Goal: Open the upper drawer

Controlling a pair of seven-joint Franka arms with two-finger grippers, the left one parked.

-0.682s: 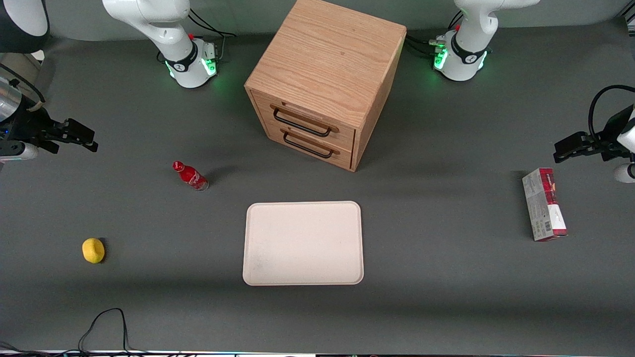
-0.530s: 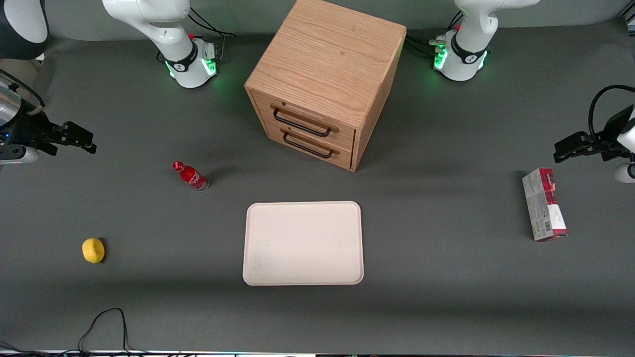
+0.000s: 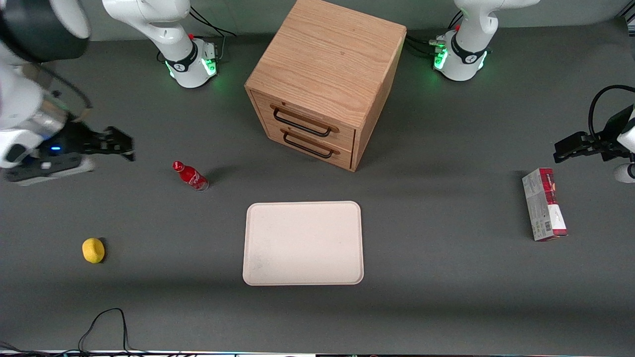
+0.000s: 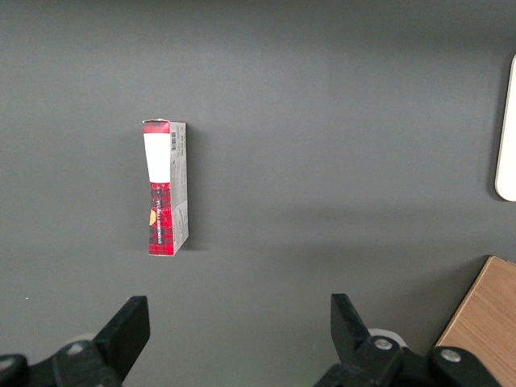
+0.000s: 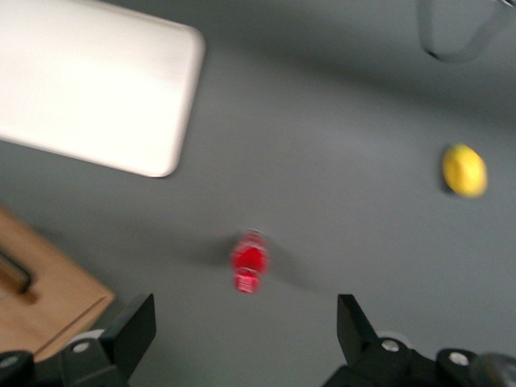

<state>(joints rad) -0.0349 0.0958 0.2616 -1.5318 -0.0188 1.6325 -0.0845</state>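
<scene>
The wooden cabinet point(image 3: 327, 69) stands at the table's middle, farther from the front camera than the tray. Its upper drawer point(image 3: 307, 119) is shut, with a black bar handle point(image 3: 301, 124); the lower drawer point(image 3: 310, 144) sits below it, also shut. My right gripper point(image 3: 124, 146) hovers above the table toward the working arm's end, well apart from the cabinet, open and empty. In the right wrist view its two fingers point(image 5: 133, 326) stand wide apart over bare table, with a cabinet corner point(image 5: 40, 298) at the edge.
A red bottle point(image 3: 190, 176) point(image 5: 248, 262) stands between the gripper and the cabinet. A yellow lemon point(image 3: 93, 250) point(image 5: 464, 170) lies nearer the front camera. A cream tray point(image 3: 258, 267) point(image 5: 97, 89) lies in front of the cabinet. A red-and-white box point(image 3: 543, 203) point(image 4: 165, 187) lies toward the parked arm's end.
My right gripper has moved toward the cabinet and the bottle. The drawers and other objects have not moved.
</scene>
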